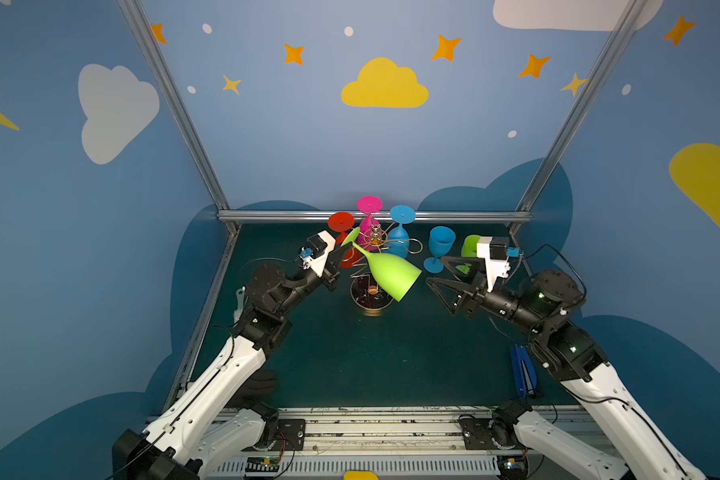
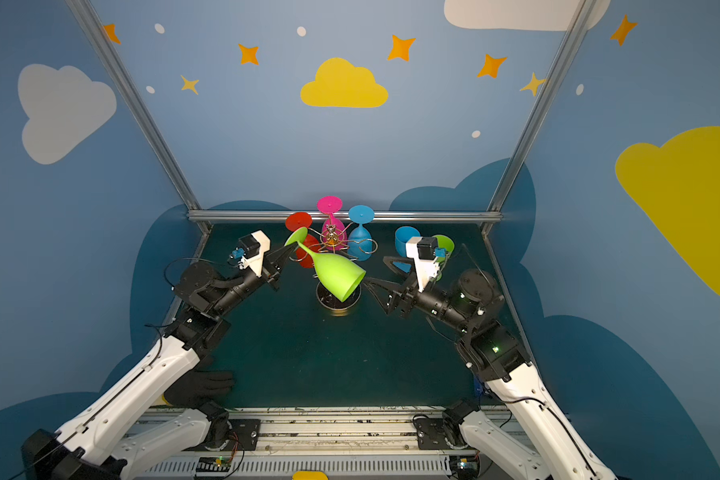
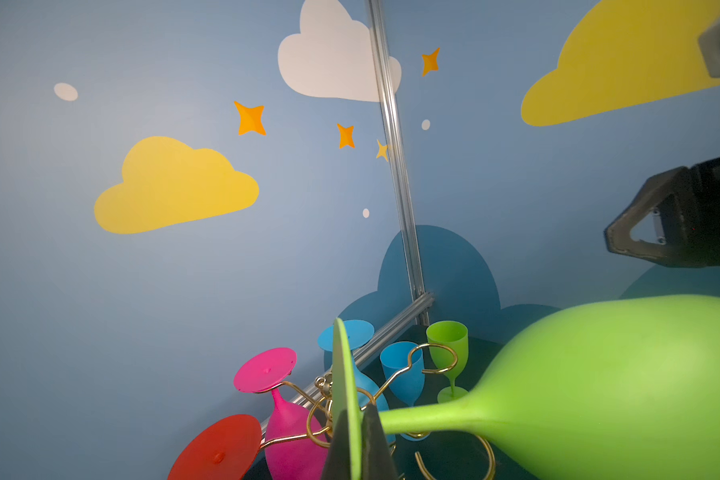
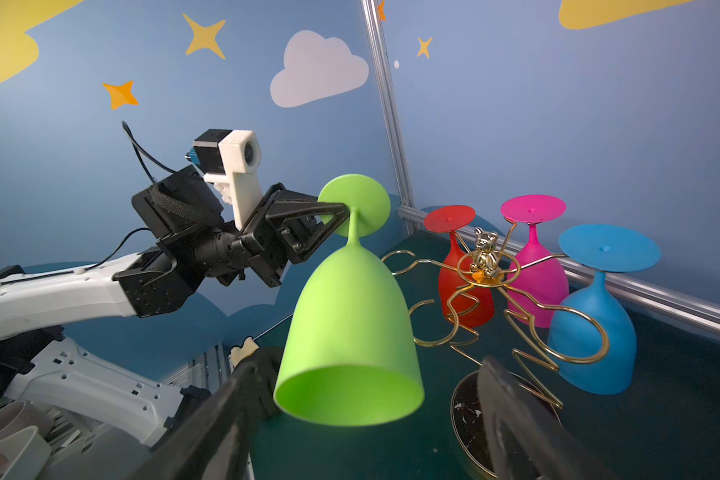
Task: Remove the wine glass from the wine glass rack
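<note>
Left tool (image 1: pixel 344 249) clamped on green wine glass (image 1: pixel 387 272) foot, seemingly clear of rack (image 1: pixel 373 306) mid-frame; right tool (image 1: pixel 434 270) wide open, empty; set-down remains.

No legible text, label, brand, number or sign in any view.
</note>
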Tool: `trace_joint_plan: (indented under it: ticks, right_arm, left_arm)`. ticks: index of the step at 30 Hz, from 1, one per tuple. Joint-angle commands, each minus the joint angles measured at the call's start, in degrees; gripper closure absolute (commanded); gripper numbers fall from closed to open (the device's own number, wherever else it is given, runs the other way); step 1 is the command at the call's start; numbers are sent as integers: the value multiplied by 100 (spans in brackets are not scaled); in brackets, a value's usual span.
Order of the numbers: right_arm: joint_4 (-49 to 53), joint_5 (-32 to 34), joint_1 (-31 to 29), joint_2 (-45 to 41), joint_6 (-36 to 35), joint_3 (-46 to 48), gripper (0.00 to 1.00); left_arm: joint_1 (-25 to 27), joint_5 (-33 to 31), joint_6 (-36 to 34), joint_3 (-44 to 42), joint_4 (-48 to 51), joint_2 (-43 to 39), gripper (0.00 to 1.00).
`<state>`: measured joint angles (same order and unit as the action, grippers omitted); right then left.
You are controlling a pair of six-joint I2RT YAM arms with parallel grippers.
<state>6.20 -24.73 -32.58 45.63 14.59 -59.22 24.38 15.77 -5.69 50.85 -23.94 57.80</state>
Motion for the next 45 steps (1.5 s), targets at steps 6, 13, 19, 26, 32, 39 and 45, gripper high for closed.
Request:
trace_joint_plan:
  ticks: [6,13,19,26,32,39,45]
  right_arm:
    - [-373,96,31,141,231,277,21]
    - [-756,-86,-189,688,424,170,27]
    - [-1046,-43,-430,1190,509,-57,41]
    - [-1242,-110,-591,1542,578,-237,86]
    - [-1030,44,-669,1496,386,-316,100]
    - [-283,1004,-655,828,38,-432,100]
    - [588,1771,-510,288,-316,-571,100]
  left_arm:
    - [-156,212,569,-36,-349,-102,97]
    - [-170,208,595,-72,-349,-129,97]
    - [-175,268,638,-93,-374,-103,97]
    - [-214,314,701,-114,-375,-103,97]
    - [-216,295,692,-128,-374,-113,97]
    - [-215,168,686,-178,-392,-214,41]
    - [-227,-165,520,-234,-353,-385,11]
